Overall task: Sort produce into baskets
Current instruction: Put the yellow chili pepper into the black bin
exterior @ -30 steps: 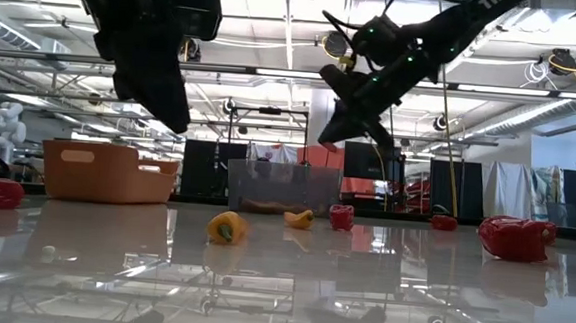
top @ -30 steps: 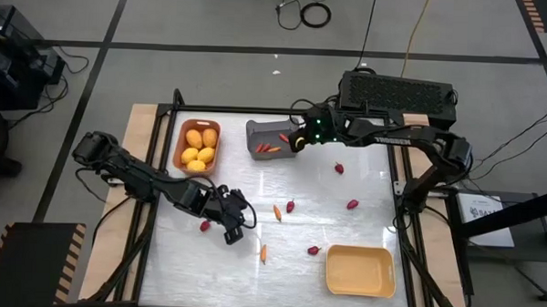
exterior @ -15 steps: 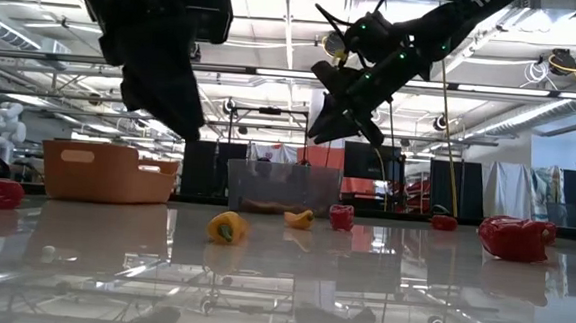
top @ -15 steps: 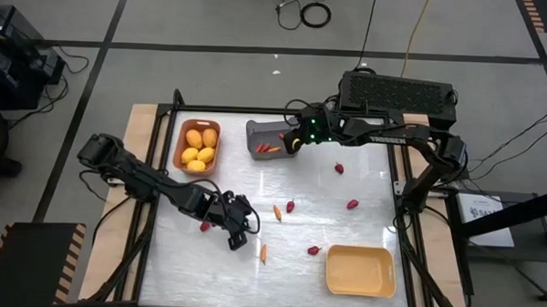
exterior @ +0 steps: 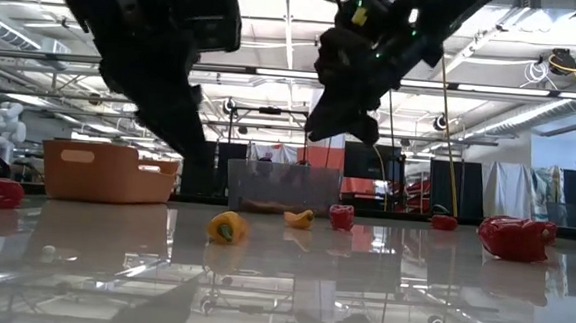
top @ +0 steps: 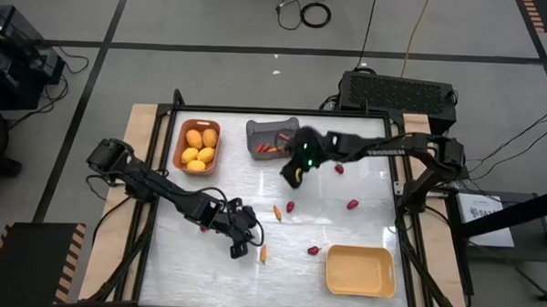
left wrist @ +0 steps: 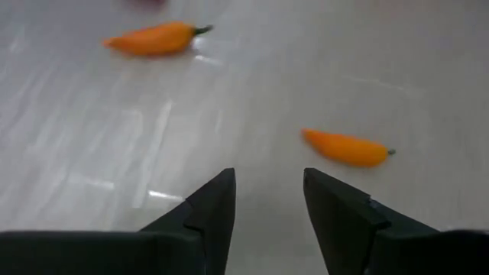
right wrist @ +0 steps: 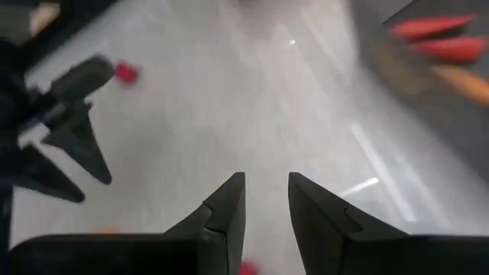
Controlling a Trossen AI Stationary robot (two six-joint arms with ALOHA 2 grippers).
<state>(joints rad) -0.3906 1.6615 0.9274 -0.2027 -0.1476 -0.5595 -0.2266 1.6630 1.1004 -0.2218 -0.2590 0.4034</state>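
High view: left gripper (top: 239,249), parted and empty, beside upright-lying pepper (top: 264,253).

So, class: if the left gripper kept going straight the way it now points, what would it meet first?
Probably the near orange pepper: it lies just ahead of the open left gripper, a little off its line. Depth is unclear.

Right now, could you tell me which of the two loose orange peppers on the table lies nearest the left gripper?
The pepper toward the table's front edge, just beside the left gripper. The other pepper lies farther back, next to a dark-red berry.
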